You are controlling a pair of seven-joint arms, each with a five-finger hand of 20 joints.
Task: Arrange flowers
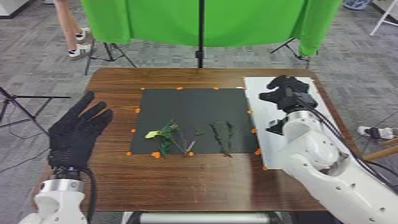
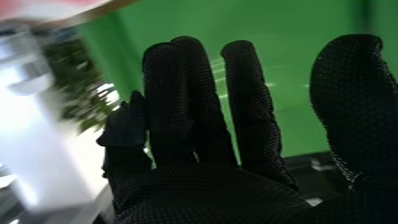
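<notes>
The left hand, fingers spread, hangs near the left edge of the tabletop. A yellow flower and green stems lie on the dark mat. Picking seems next: the right hand, fingers straight, empty, above the white board, must reach inward.
</notes>
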